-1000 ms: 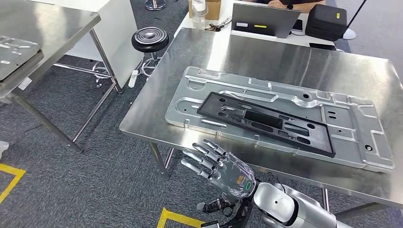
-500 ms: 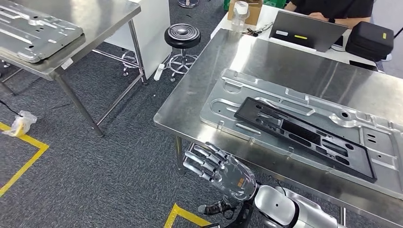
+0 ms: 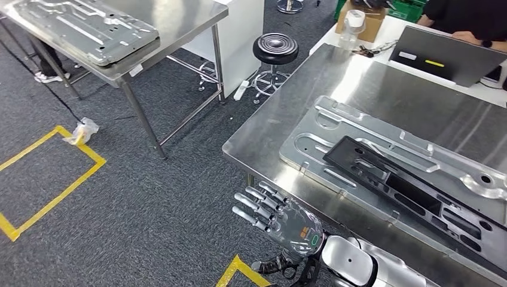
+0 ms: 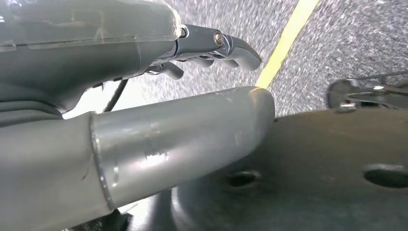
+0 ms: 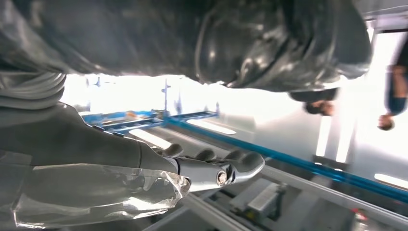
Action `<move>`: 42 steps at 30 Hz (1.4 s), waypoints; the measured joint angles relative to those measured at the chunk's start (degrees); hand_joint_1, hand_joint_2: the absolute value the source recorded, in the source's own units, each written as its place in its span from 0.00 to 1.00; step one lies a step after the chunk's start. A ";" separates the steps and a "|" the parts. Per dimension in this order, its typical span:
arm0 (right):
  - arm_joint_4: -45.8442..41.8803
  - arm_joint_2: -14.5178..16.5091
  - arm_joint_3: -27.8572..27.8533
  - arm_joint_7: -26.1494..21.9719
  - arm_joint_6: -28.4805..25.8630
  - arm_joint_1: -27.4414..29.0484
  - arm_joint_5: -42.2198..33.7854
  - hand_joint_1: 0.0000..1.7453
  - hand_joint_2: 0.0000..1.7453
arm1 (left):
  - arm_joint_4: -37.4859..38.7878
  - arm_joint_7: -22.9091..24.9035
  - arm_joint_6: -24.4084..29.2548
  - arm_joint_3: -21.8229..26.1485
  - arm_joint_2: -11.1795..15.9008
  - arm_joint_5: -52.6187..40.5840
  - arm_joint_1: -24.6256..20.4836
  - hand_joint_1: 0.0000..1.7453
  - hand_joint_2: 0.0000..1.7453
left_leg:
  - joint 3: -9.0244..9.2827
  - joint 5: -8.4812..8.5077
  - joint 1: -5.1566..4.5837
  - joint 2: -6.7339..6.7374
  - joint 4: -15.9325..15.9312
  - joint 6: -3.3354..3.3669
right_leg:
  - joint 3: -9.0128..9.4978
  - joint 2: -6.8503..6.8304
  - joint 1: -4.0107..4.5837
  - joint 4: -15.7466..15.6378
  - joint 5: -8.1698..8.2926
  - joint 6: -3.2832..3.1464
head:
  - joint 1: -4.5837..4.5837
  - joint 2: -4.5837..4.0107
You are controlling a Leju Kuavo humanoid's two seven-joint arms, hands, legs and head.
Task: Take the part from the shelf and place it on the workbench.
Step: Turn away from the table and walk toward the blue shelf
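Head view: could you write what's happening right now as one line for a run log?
right robot hand: fingers spread, holds nothing, beside workbench edge | black part: lies on grey metal panel on workbench | person at laptop behind

A steel bench (image 3: pixel 281 128) is standing just beyond the right hand's fingers (image 3: pixel 258 206), carrying a grey metal panel (image 3: pixel 335 128); a black part (image 3: pixel 412 191) is lying on that panel. Farther off, another bench (image 3: pixel 179 18) is bearing a similar panel (image 3: pixel 84 27).

Grey carpet floor (image 3: pixel 149 203) with yellow tape lines (image 3: pixel 54 179). Steel table (image 3: pixel 179 24) at upper left, black round stool (image 3: pixel 275 49) beside it, white cabinet (image 3: pixel 239 24) behind. A second steel table (image 3: pixel 382 89) at right.
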 joint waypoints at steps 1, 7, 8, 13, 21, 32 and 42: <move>0.00 -0.01 0.01 -0.06 0.01 0.06 0.01 0.00 0.00 | 0.00 0.03 0.01 0.01 0.01 0.00 0.01 0.00 0.00 | -0.99 -0.48 0.18 0.37 2.05 -0.24 | 0.00 -0.89 -0.01 0.05 -0.08 0.04 | -0.01 0.00; 0.00 -0.05 0.03 -0.19 0.01 0.03 -0.01 0.00 0.00 | 0.00 0.13 0.03 0.04 0.12 0.00 0.17 0.00 0.00 | 7.94 6.24 0.18 4.70 -13.34 0.47 | 0.59 -4.98 0.22 1.05 -1.40 1.62 | 0.06 0.00; 0.00 -0.08 0.04 -0.19 0.02 0.00 -0.04 0.00 0.00 | 0.00 0.13 0.03 0.04 0.13 -0.01 0.17 0.00 0.00 | 7.90 6.09 0.01 4.43 -13.58 0.94 | 0.69 -5.49 0.33 1.11 -1.52 1.95 | 0.08 0.00; -0.13 -0.26 0.06 -0.19 0.23 0.00 -0.34 0.00 0.00 | 0.07 0.32 0.15 0.22 0.17 -0.07 0.23 0.00 0.00 | 8.16 6.70 0.33 1.40 -14.44 2.68 | -0.93 -1.27 -0.34 6.51 -5.66 3.17 | 0.11 0.00; -0.17 -0.75 0.23 -0.20 0.99 0.31 -1.16 0.00 0.00 | 0.31 0.75 0.30 0.33 0.20 -0.20 -0.02 0.00 0.00 | 8.22 6.54 -0.16 -4.78 -13.81 2.68 | -1.89 4.60 -0.17 4.53 -1.28 1.91 | 0.10 0.00; -0.25 -1.03 0.55 -0.73 1.20 0.37 -2.68 0.00 0.00 | 0.95 0.93 0.96 0.39 0.33 -0.24 -0.08 0.00 0.00 | -0.75 -0.52 0.05 0.47 2.34 0.10 | 0.20 -1.17 0.17 0.34 -0.60 0.09 | 0.08 0.00; -0.26 -1.21 0.62 -0.76 1.62 0.48 -3.29 0.00 0.00 | 1.44 1.20 1.07 0.60 0.57 -0.24 0.09 0.00 0.00 | 7.49 6.36 -0.45 1.98 -13.73 2.76 | 0.82 -4.74 0.45 2.46 -3.31 2.40 | 0.24 0.00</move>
